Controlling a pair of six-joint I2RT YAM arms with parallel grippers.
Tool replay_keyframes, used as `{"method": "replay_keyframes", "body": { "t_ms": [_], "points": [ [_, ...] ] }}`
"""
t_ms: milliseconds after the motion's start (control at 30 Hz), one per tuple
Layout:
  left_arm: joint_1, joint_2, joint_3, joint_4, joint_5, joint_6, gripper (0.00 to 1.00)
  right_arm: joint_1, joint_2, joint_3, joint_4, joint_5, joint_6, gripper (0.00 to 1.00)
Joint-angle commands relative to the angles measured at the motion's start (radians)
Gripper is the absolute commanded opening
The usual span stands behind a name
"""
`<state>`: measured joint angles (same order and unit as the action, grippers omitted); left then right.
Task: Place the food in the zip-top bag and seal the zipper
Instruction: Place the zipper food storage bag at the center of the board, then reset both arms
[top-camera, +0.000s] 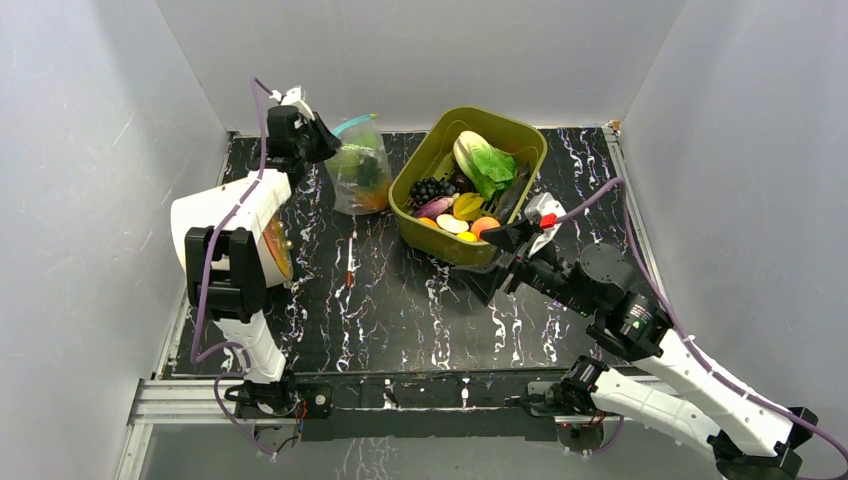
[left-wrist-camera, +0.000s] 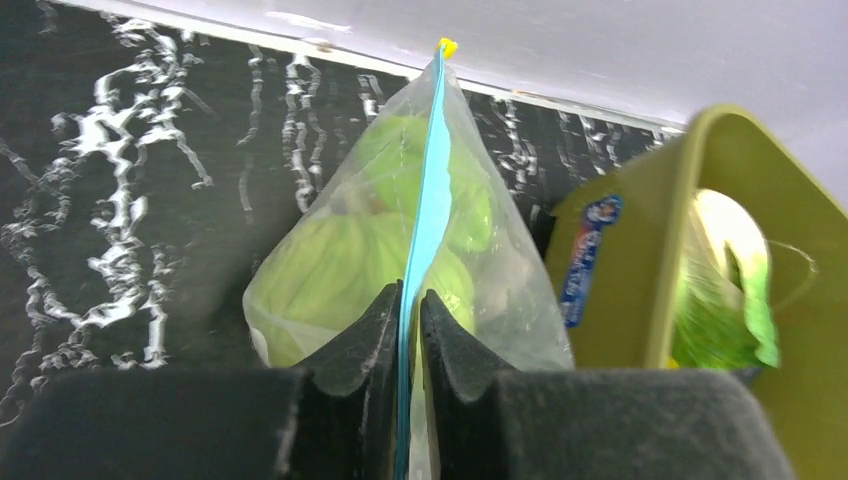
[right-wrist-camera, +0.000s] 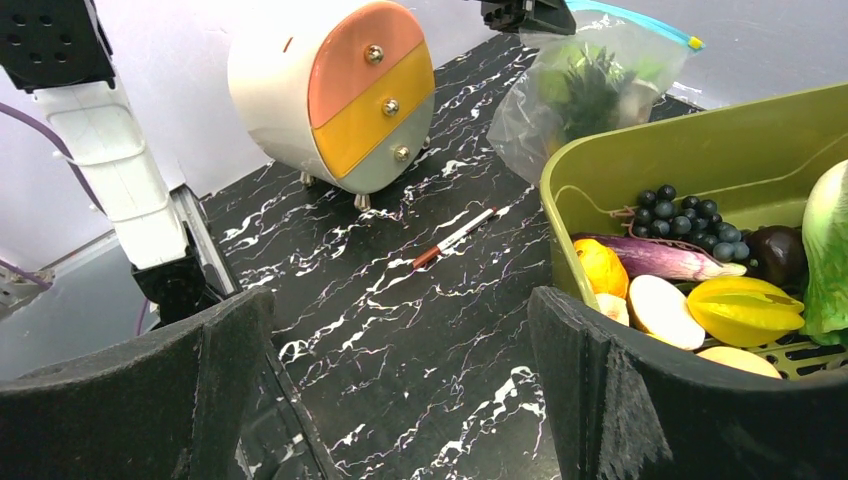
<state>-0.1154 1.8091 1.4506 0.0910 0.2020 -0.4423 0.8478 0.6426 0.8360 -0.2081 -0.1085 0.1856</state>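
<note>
The clear zip-top bag (top-camera: 358, 172) stands upright at the back of the table, with a pale-green cabbage (left-wrist-camera: 330, 260) and other toy food inside. My left gripper (top-camera: 322, 133) is shut on its light-blue zipper (left-wrist-camera: 428, 190) at the near end; in the left wrist view the gripper (left-wrist-camera: 408, 310) pinches the strip between its black pads. The bag also shows in the right wrist view (right-wrist-camera: 585, 85). My right gripper (top-camera: 497, 262) is open and empty, high beside the front of the olive-green tub (top-camera: 424, 165); the wrist view (right-wrist-camera: 400, 380) shows bare table between its fingers.
The tub (right-wrist-camera: 690, 160) holds grapes (right-wrist-camera: 685, 215), an aubergine, a starfruit (right-wrist-camera: 745, 308), a lettuce (top-camera: 485, 160) and other toy food. A round white drawer unit (right-wrist-camera: 335, 90) stands at the left. A pen (right-wrist-camera: 455, 238) lies on the black marbled table.
</note>
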Motion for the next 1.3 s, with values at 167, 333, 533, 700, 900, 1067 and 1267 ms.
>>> {"method": "replay_keyframes", "body": {
  "t_ms": [167,333,533,700,900,1067,1267],
  "points": [
    [0.039,0.015,0.093,-0.154,-0.076,0.175,0.50,-0.003,0.014,0.032,0.047,0.008,0.017,0.98],
    [0.039,-0.062,0.084,-0.197,-0.177,0.222,0.67,-0.003,0.027,0.015,0.011,0.019,0.037,0.98],
    [0.039,-0.172,0.059,-0.284,-0.263,0.197,0.80,-0.003,0.014,-0.009,-0.033,0.072,0.064,0.98],
    [0.039,-0.320,-0.069,-0.263,-0.168,0.143,0.98,-0.003,0.029,-0.005,-0.092,0.182,0.127,0.98],
    [0.037,-0.434,-0.098,-0.393,-0.033,0.095,0.98,-0.003,0.050,0.050,-0.189,0.344,0.297,0.98],
    [0.037,-0.544,-0.156,-0.458,0.196,0.116,0.98,-0.003,0.077,0.084,-0.231,0.405,0.279,0.98],
    [0.032,-0.678,-0.248,-0.465,0.422,0.086,0.98,-0.002,0.094,0.103,-0.262,0.513,0.368,0.98]
  ]
}}
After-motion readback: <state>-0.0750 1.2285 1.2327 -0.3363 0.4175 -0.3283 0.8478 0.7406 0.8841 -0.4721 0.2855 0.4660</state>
